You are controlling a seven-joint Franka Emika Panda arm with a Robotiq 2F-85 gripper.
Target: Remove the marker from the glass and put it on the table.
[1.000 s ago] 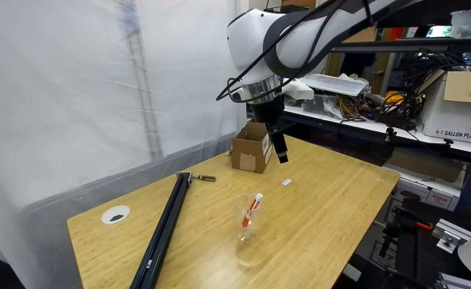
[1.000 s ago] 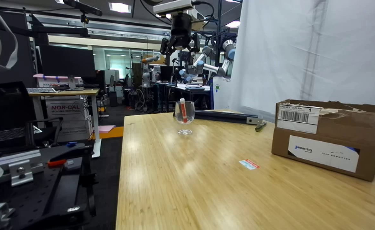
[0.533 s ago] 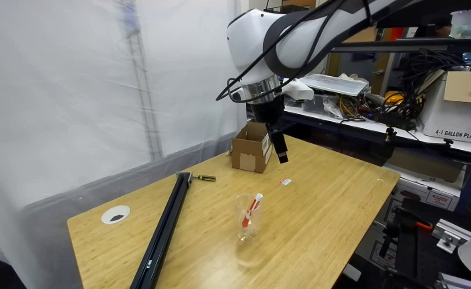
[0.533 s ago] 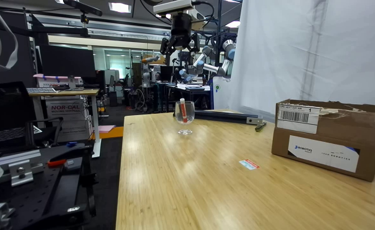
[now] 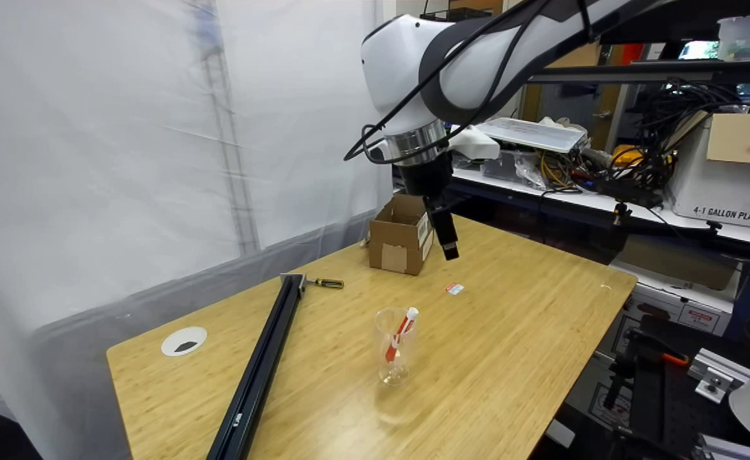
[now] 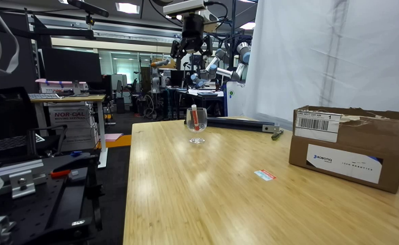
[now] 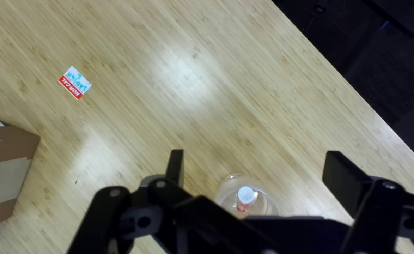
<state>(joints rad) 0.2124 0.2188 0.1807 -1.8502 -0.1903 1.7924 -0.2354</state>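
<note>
The marker (image 5: 402, 334) has a red body and a whitish top end. It leans inside the glass (image 5: 393, 375), its top above the rim. In an exterior view, the marker (image 6: 195, 117) and the stemmed glass (image 6: 196, 140) stand upright on the table (image 6: 203, 204). My gripper (image 5: 451, 253) hangs well above the table, apart from the glass; it also shows in an exterior view (image 6: 191, 61). In the wrist view my gripper (image 7: 255, 155) is open and empty. Below it show the marker's top (image 7: 245, 195) and part of the glass (image 7: 224, 190); the gripper hides the rest.
An open cardboard box (image 5: 395, 250) stands at the table's back. A long black bar (image 5: 260, 364) lies along the table with a screwdriver (image 5: 329, 283) at its end. A small red-and-white label (image 5: 455, 289) lies on the tabletop. A round white fitting (image 5: 183, 341) sits near the edge.
</note>
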